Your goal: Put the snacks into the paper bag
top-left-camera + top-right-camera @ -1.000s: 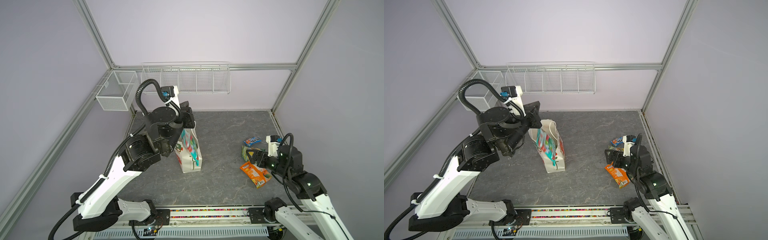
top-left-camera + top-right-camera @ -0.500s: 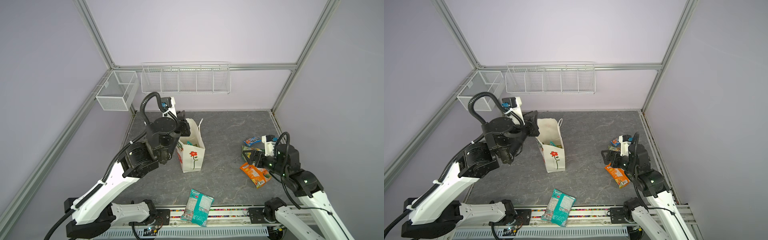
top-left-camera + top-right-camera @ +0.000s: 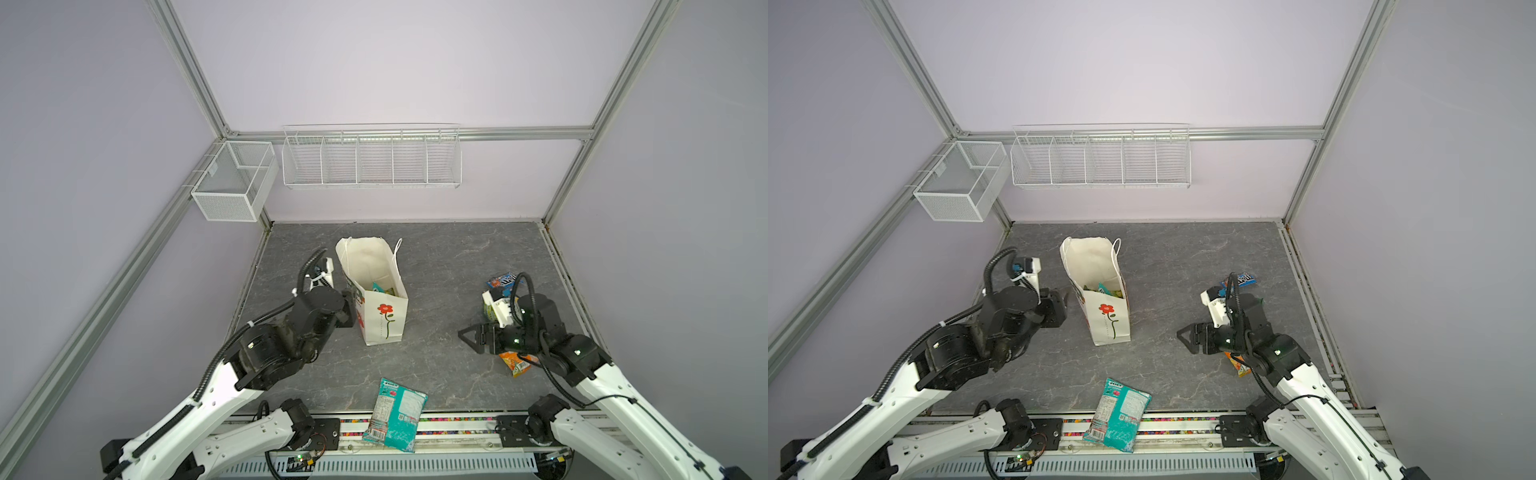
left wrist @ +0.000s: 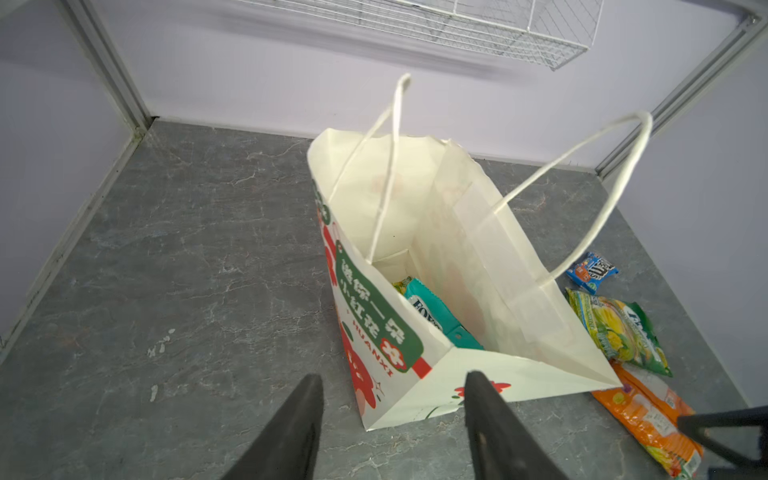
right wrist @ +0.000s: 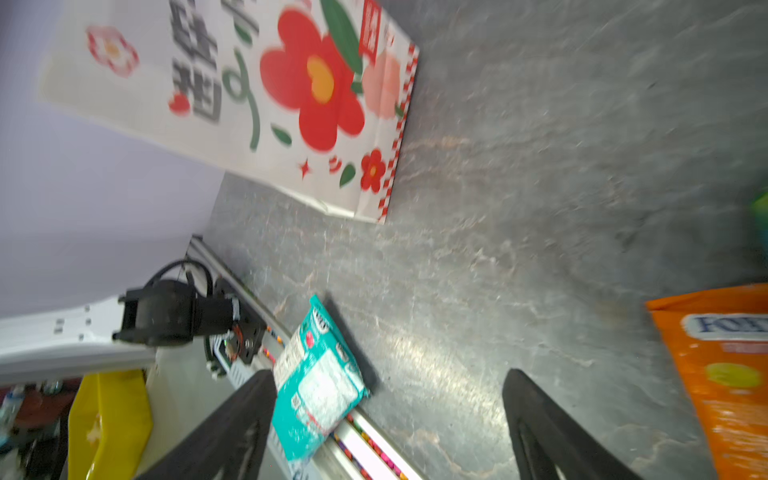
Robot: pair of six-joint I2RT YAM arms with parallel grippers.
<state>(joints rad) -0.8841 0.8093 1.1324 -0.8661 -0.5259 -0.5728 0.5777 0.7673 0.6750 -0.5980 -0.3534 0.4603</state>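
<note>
**Cream paper bag upright, teal packet outside**

In both top views: paper bag at centre, mouth open; teal packet at lower centre, across front rail; blue packet and orange packet at right, near right gripper, spread wide, empty.
Left wrist view: left gripper parted, empty, just short of bag; teal FOX'S packet inside.
Right wrist view, blurred: fingers wide, nothing between.

One cream-white flowered paper gift bag, two white wire baskets and six flat glossy snack packets — two teal, two green-yellow, one orange, one blue
</note>
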